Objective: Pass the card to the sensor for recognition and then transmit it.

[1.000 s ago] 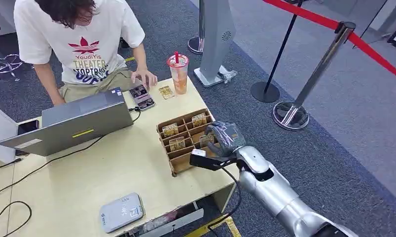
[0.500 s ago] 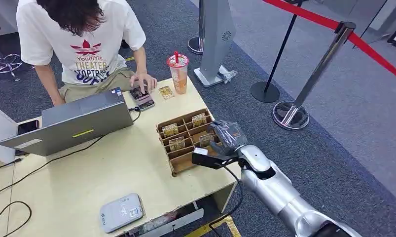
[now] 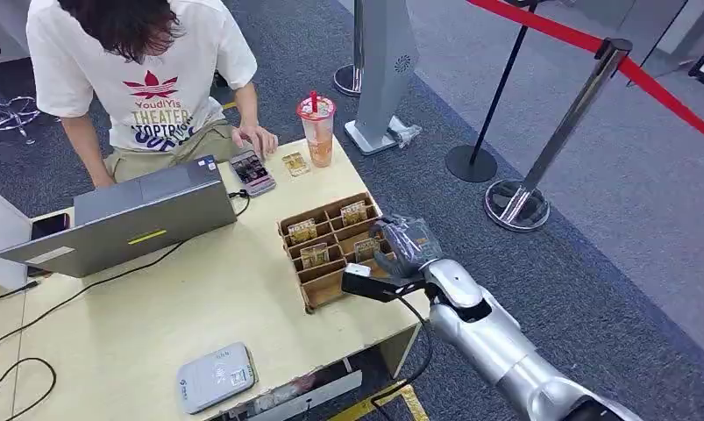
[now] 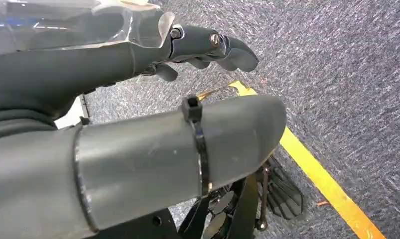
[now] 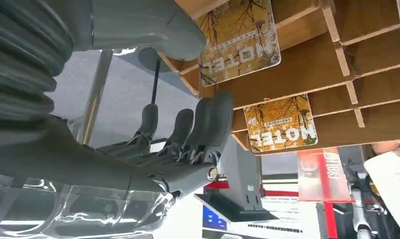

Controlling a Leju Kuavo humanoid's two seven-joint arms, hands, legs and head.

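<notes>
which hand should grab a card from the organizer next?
Right. The right hand hovers at the compartmented wooden card organizer, fingers beside a yellow hotel card. The left hand hangs over the grey carpet, away from the table.

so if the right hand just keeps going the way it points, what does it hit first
Most likely the nearest hotel card standing in the wooden card tray; the right hand has its fingers close beside it, though depth is unclear.

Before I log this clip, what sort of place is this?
Probably a lobby-style demo area: red-belt stanchions on grey carpet, a wooden rack of hotel key cards, and a person using a phone beside a laptop.
</notes>
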